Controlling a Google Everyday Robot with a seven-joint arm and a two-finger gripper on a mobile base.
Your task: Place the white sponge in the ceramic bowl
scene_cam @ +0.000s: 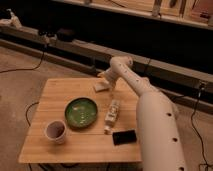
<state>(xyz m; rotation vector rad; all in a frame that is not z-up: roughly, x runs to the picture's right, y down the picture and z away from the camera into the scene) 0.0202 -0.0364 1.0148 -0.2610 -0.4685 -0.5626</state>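
The table [55,95] carries the ceramic bowl [81,111], empty, apart from the gripper [103,77] and nearer the camera. The white sponge [101,87] lies just beneath the gripper, apparently ungrasped, with the jaws spread open. Grasping, carrying and dropping are all left.

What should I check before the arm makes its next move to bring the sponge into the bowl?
1. Gripper is at the far edge of the table, close above the sponge: ok.
2. Fingers are open: ok.
3. Sponge lies on the table, not held: ok.
4. Fingers are centred over the sponge: cannot tell.
5. Bowl has nothing in it: ok.
6. Bottle beside the bowl stays clear of the carrying path: cannot tell.
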